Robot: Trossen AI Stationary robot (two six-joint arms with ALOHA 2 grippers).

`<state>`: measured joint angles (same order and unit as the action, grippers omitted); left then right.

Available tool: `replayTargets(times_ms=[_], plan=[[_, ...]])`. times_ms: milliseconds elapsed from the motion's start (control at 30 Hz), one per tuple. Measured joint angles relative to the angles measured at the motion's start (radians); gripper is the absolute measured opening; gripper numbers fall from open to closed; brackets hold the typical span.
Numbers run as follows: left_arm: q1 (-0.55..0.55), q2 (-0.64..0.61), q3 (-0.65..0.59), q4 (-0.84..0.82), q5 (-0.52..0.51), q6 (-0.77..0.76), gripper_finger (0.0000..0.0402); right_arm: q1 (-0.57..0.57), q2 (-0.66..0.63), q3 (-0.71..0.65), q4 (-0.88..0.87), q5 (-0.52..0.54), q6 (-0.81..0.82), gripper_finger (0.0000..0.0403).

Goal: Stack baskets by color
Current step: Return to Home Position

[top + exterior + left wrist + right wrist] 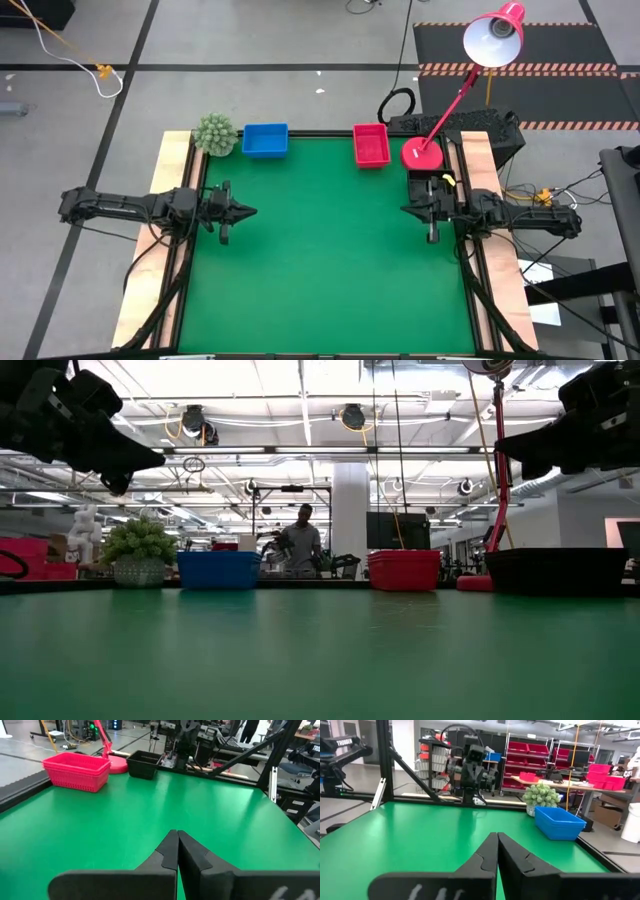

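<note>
A blue basket (265, 139) and a red basket (371, 144) rest on their bottoms at the far edge of the green table. A black basket (144, 764) stands near the far right corner, beside the lamp base. Whether any of them is several nested ones, I cannot tell. My left gripper (250, 211) hovers shut at the table's left side, pointing level toward the right. My right gripper (405, 209) hovers shut at the right side, pointing level toward the left. Both are above the mat and hold nothing.
A green fuzzy plant ball (214, 133) stands at the far left corner. A red lamp's round base (421, 155) sits at the far right, its head (495, 38) beyond the table. The green mat (320, 250) lies bare between the arms. A person (300, 545) stands in the room behind.
</note>
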<state>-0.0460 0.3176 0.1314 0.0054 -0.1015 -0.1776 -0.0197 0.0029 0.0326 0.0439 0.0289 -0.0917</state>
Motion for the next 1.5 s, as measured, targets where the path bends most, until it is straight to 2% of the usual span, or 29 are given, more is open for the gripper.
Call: replayTargets(times_ms=[367,533,767,933,1133,1500], plan=[[0.0,-0.058,-0.119,0.177,0.019,0.022,0.0001,0.0,0.0,0.0,0.015,-0.001,0.0,0.0],[0.0,-0.097,-0.122,0.21,0.019,0.081,0.0001,0.0,0.0,0.0,0.018,-0.003,0.001,0.0],[0.0,-0.212,-0.122,0.196,0.018,0.137,0.0001,0.0,0.0,0.0,0.018,-0.003,0.001,0.0],[0.001,-0.318,-0.121,0.081,0.002,0.151,0.0001,0.0,0.0,0.0,0.018,-0.003,0.001,0.0],[0.002,-0.315,-0.12,0.024,0.004,0.146,0.0001,0.0,0.0,0.0,0.018,-0.004,0.001,0.0],[0.037,-0.311,-0.119,0.018,0.004,0.166,0.0001,0.0,0.0,0.0,0.016,-0.004,0.001,0.0]])
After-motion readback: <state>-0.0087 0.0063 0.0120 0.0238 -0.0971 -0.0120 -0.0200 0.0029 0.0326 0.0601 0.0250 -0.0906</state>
